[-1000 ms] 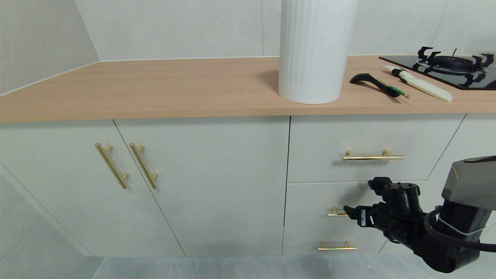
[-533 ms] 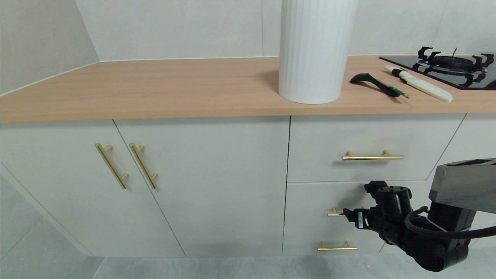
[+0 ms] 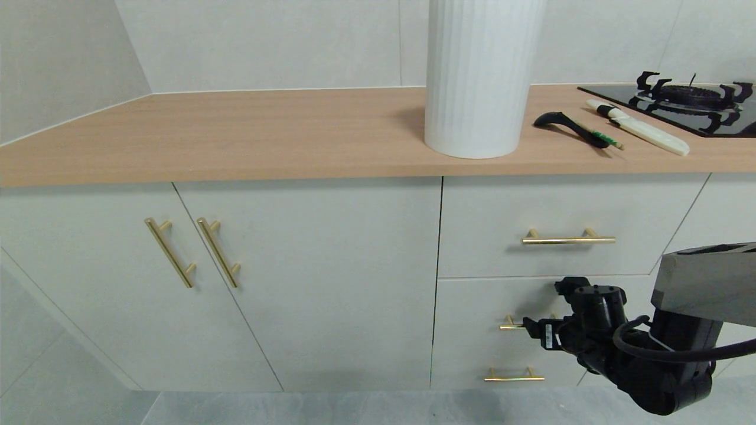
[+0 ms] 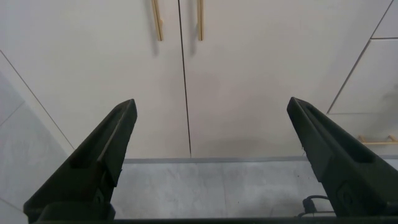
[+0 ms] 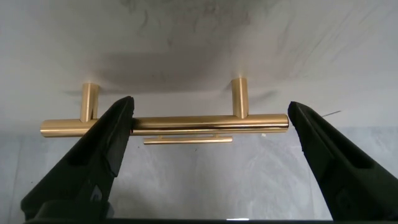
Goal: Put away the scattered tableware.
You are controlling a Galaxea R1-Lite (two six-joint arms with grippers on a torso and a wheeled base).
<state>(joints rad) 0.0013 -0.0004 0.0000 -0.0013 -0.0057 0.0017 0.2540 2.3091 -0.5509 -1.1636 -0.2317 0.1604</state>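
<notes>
Counting the tableware on the worktop (image 3: 266, 133), what do you get?

One black spoon (image 3: 564, 125) and one white knife (image 3: 641, 131), both lying flat. The spoon is at three o'clock of the single white ribbed cylinder (image 3: 479, 77), and the knife is at three o'clock of the spoon. One slim green-tipped piece (image 3: 608, 140) lies against the spoon's handle end; I cannot tell what it is.

Anything beyond the knife?

One hob (image 3: 679, 109) at the knife's one o'clock, carrying one burner grate (image 3: 694, 93).

How many handles below?

Five, all brass. Two door handles (image 3: 170, 252) sit side by side on the cupboard at nine o'clock. Three are stacked on the drawers: the top handle (image 3: 568, 239), the middle handle (image 3: 511, 325) at its six o'clock, and the bottom handle (image 3: 514, 378) lower again.

Where is the right tool (image 5: 210, 112)?

Low, in front of the middle drawer. Its two fingers are spread wide, one near the right end of the middle handle's bar and the other across the bar well in from its left end, gripping nothing.

And the left tool (image 4: 211, 109)?

Spread wide too and holding nothing, facing the foot of the two cupboard doors and the floor.
</notes>
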